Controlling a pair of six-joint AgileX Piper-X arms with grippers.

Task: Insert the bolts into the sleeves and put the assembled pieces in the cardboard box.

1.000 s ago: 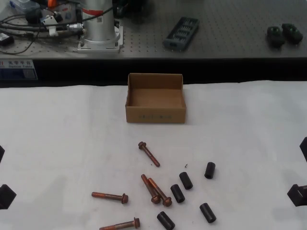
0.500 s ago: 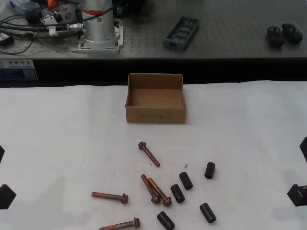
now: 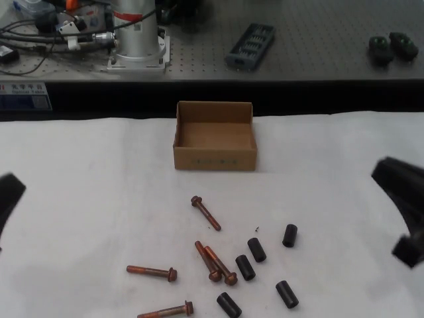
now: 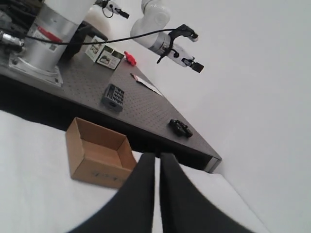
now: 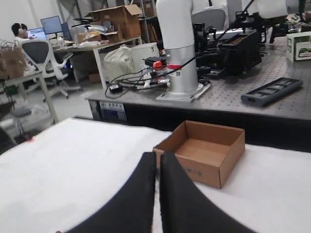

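Five bolts (image 3: 206, 212) lie flat on the table (image 3: 79, 199), nearer me than the cardboard box (image 3: 214, 136). Three slant diagonally, two run almost crosswise. Black sleeves (image 3: 256, 249) lie scattered beside them. My left end effector (image 4: 157, 158) and right end effector (image 5: 156, 156) both have fingers pressed together, empty.

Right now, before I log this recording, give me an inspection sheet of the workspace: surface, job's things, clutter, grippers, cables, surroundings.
Surface: white cloth laid flat over the bench.
Job's things: cardboard box open, nothing inside; five bolts and five sleeves loose on the cloth, on the arms' side of the box, none assembled.
Clutter: a small dark speck among the sleeves.
Grippers: left gripper and right gripper shut, holding nothing, above the cloth.
Cables: black cables on the rear bench beside the silver post.
Surroundings: the rear bench is perforated and carries a dark tray and two black parts.
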